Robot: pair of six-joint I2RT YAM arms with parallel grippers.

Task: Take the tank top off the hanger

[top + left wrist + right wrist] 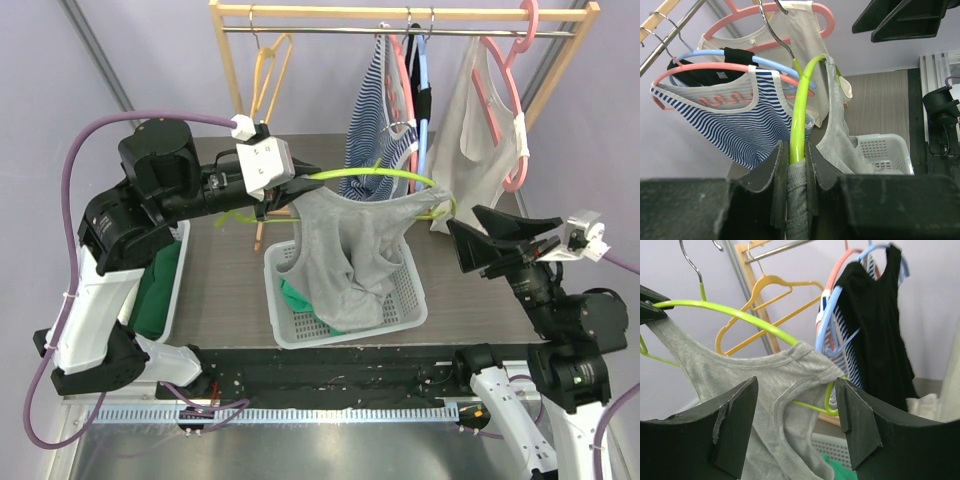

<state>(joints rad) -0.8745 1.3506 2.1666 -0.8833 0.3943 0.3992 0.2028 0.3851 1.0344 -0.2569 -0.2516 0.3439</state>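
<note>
Top view: the left arm's wrist (262, 165) covers the left jaws' grip. The left wrist view shows those jaws shut narrow on the green hanger (799, 120), with a fold of the grey tank top (837, 135) pinched alongside. The hanger's metal hook is cut off at the top of that view.

Right jaws are wide apart with nothing between them, near the hanger's right end. Can't tell if they touch the fabric.

The tank top covers most of the white basket (410, 300); a scrap of green cloth (295, 297) shows.

Room: the hanger sits nearer than the wooden rack (400, 12), over the basket. The striped top (372, 110) and white tank top (470, 140) hang close behind, on the far side. Bare tabletop (225, 280) lies left of the basket, up to the side bin (178, 285).

Tank top: grey with ribbed edging, one strap at each hanger end. The body sags, crumpled, down toward the basket.
</note>
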